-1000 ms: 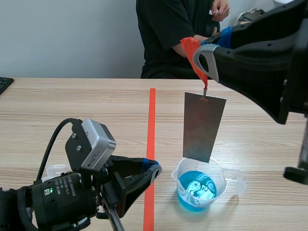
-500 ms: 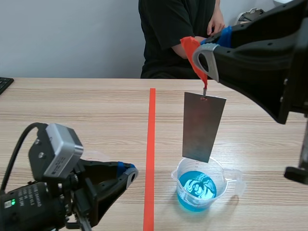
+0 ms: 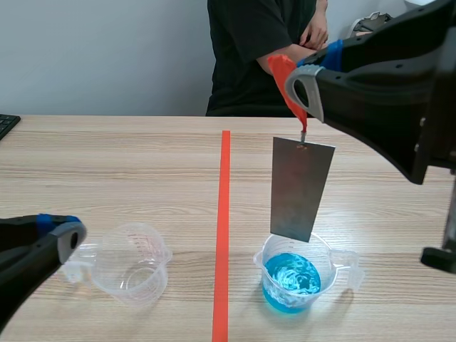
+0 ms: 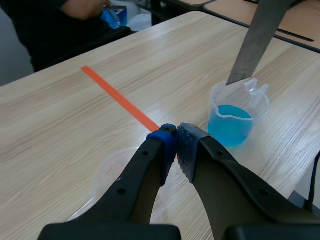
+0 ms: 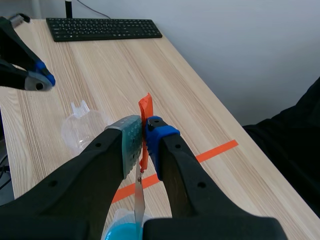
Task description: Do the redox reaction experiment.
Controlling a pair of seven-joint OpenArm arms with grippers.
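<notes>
Since the table [image 3: 107,164] leaves room around it, I judge the step in hand to be dipping the metal plate [image 3: 301,189], which hangs upright just above the beaker of blue liquid [image 3: 293,274]. I would lower the right gripper [image 5: 143,132] straight and slowly (a swinging plate could knock the rim), centring the plate over the liquid. Its jaws pinch the orange tab [image 3: 283,70] at the plate's top. The left gripper [image 4: 176,142], closed on nothing, sits near the empty cup [image 3: 135,263].

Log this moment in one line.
right end effector: shut on orange tab, metal plate over blue beaker | left end effector: shut, empty
</notes>
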